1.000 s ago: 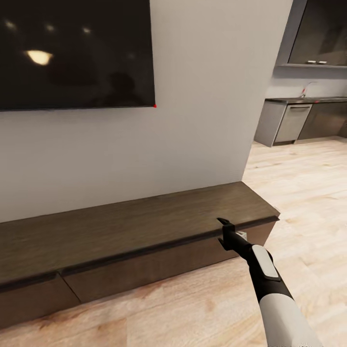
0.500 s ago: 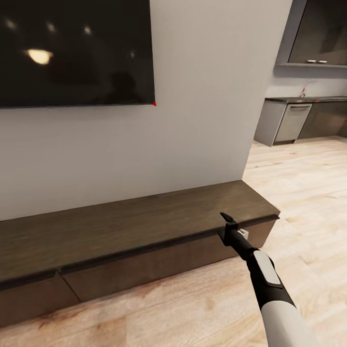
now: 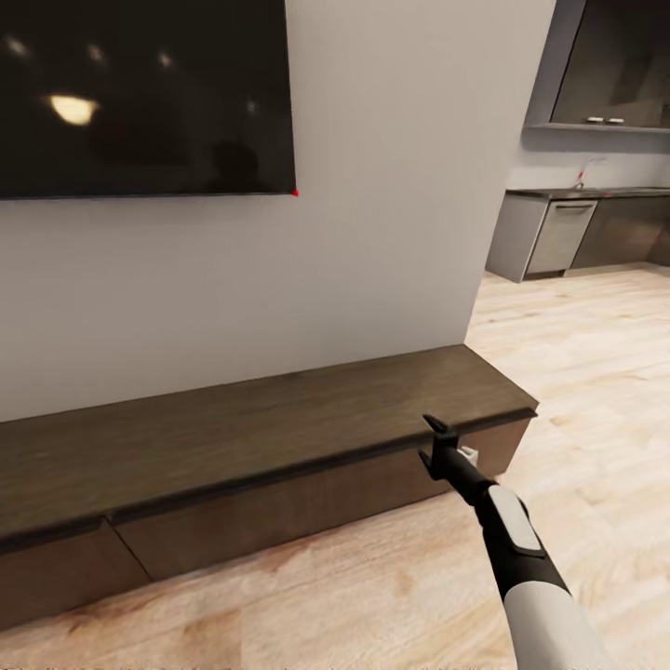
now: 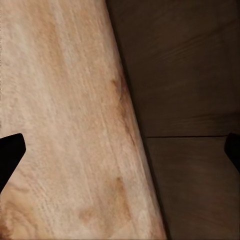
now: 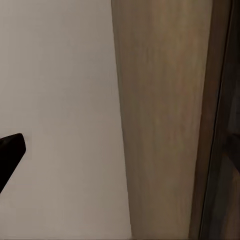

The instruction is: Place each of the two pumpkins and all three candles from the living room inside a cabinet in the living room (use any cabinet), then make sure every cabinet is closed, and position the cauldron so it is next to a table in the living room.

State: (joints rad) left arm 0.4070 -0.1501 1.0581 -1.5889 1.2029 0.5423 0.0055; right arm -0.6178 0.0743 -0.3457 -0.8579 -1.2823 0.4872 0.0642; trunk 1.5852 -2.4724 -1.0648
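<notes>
Your right gripper [image 3: 435, 445] sits at the front lip of the cabinet [image 3: 233, 437], near its right end; one fingertip rises above the top edge and the jaws stand spread. Your left gripper [image 4: 120, 150] is also spread wide, its fingertips [image 4: 9, 152] at opposite picture edges, facing the floor [image 4: 60, 125] beside a dark drawer front. Both drawer fronts appear closed. Open floor lies right of the cabinet's end. Your right arm [image 3: 521, 549] extends forward and up from the lower right toward the lip.
</notes>
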